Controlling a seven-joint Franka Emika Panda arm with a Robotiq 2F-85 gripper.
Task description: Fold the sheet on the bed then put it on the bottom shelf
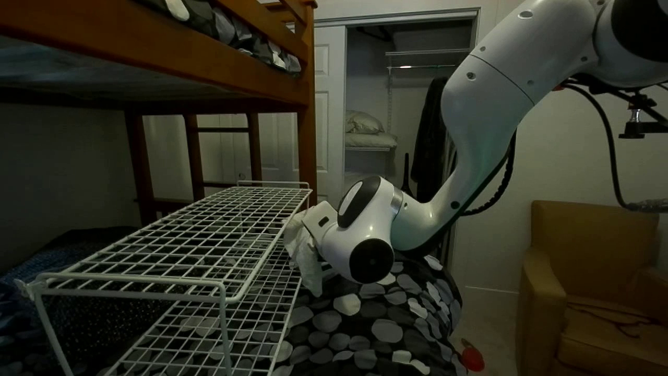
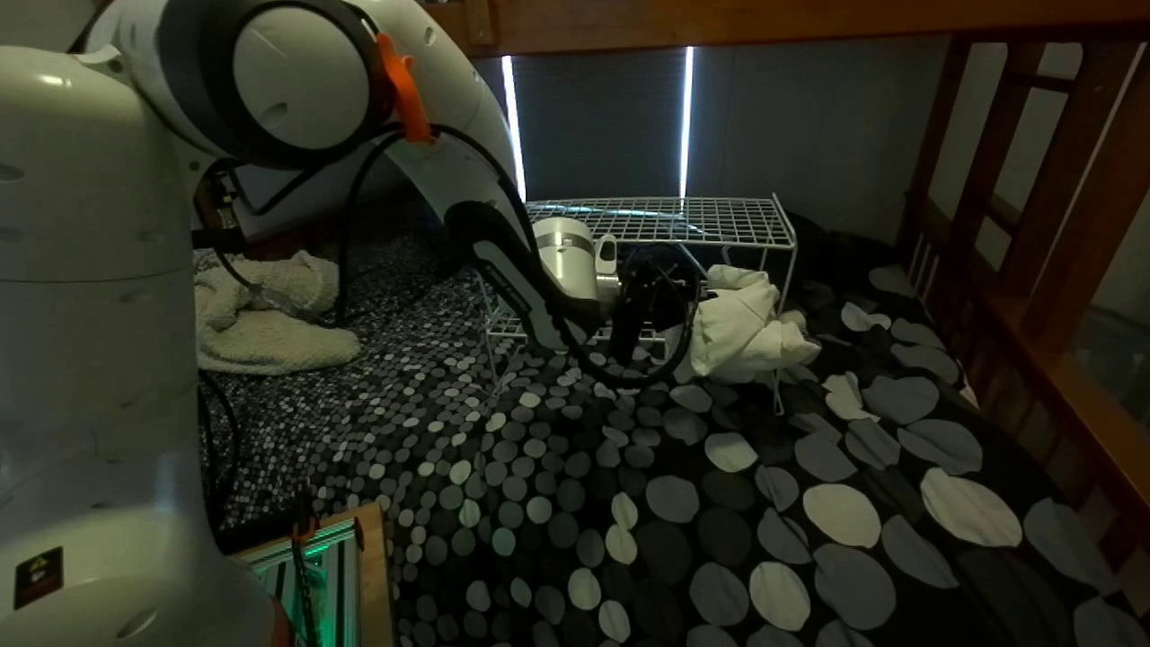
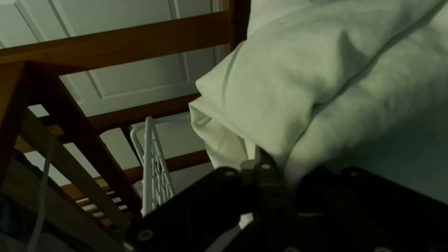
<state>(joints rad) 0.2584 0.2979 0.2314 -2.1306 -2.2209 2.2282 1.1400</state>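
Sheet (image 1: 307, 261): bunched, in an exterior view at the right side of the wire rack (image 1: 203, 224), toward its far end
Gripper (image 3: 276, 171): jaws closed on the sheet
Bottom shelf (image 1: 250, 313): left of the sheet; contact unclear
Bed (image 1: 360, 324): beneath the rack

The sheet (image 3: 308, 84) at two o'clock in the wrist view is seen as soft, matt, creased cloth, and the gripper (image 3: 281, 175) at five o'clock as mostly matt with small metallic glints. In an exterior view, smooth, coated-looking metal wire is shown in the bottom shelf (image 1: 245, 313) at seven o'clock, smooth wood in the bunk bed (image 1: 156, 44) at ten, a glossy surface on the arm (image 1: 485, 104) at two, and matt cloth on the bed (image 1: 386, 330) at five. A rough pile is shown on the fleecy cloth (image 2: 274, 349) at nine o'clock in an exterior view.
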